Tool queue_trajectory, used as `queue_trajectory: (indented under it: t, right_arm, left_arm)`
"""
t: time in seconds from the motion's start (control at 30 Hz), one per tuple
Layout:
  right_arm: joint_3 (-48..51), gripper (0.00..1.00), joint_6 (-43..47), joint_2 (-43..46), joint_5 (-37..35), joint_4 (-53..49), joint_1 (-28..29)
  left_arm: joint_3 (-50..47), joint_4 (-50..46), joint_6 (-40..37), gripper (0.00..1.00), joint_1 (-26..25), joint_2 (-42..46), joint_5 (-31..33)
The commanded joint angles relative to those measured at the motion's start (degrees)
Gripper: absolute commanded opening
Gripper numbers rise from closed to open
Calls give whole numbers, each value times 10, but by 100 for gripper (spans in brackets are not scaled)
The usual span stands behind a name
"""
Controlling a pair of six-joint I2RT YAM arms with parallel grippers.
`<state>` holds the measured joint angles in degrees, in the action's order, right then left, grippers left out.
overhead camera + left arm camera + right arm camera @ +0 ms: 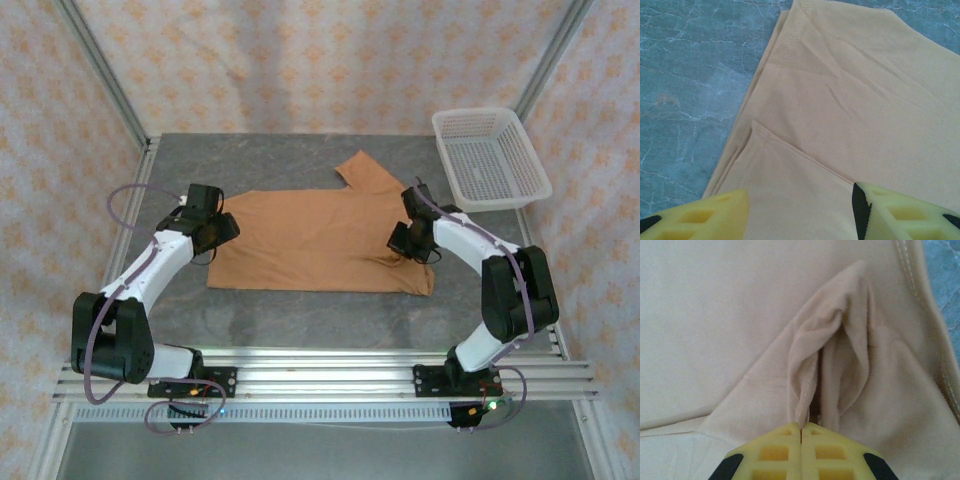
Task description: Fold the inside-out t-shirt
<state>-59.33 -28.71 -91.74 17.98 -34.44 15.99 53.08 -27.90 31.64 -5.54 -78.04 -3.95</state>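
Observation:
The inside-out t-shirt (320, 240) lies spread on the grey table (300, 315), orange-tan, with one sleeve pointing to the back. My left gripper (215, 228) hovers over the shirt's left edge. In the left wrist view its yellow fingers (715, 215) stand apart above flat fabric (850, 100), and a stitched hem runs between them; the left gripper (800, 212) is open. My right gripper (408, 240) sits on the shirt's right part. In the right wrist view the right gripper (801, 429) is shut on a pinched-up ridge of cloth (832, 355).
A white plastic basket (490, 158) stands at the table's back right corner. Bare grey tabletop (685, 75) runs left of the shirt and along the near edge. Patterned curtain walls close in the back and sides.

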Motion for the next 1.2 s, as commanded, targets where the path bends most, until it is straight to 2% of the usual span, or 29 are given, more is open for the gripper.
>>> queue_trajectory:
  t: [0.0, 0.23, 0.3, 0.33, 0.4, 0.43, 0.53, 0.7, 0.83, 0.9, 1.17]
  right_arm:
    - [-46, 0, 1, 16, -4, -34, 6]
    - [-142, 0, -1, -60, 1, -32, 6]
    - [-181, 4, -2, -102, 7, -30, 6]
    - [-203, 10, -2, -127, 12, -29, 6]
    - [-252, 33, 1, -177, 25, -33, 6]
    - [-276, 40, 4, -199, 28, -38, 6]
    - [-311, 47, 10, -221, 28, -53, 6]
    - [-259, 48, 41, -141, -21, -73, 6]
    - [-176, 39, 63, -82, -32, -74, 6]
    - [-149, 35, 72, -77, -27, -66, 7]
    - [-129, 37, 80, -110, -22, -47, 9]
  left_arm:
    - [-2, -10, 6, 58, 0, 2, 18]
    - [-6, -1, 9, 57, 0, -8, 7]
    - [-10, 2, 10, 57, 0, -10, 5]
    - [-12, 3, 10, 57, 0, -12, 4]
    - [-17, 6, 10, 57, 1, -16, 3]
    - [-19, 7, 11, 57, 0, -18, 2]
    - [-22, 6, 9, 57, 0, -18, -1]
    - [-30, -1, 2, 57, -1, 0, -4]
    - [-40, 10, 8, 57, -1, 2, -12]
    - [-42, 17, 11, 56, -1, -2, -18]
    - [-42, 14, 11, 55, -1, -4, -19]
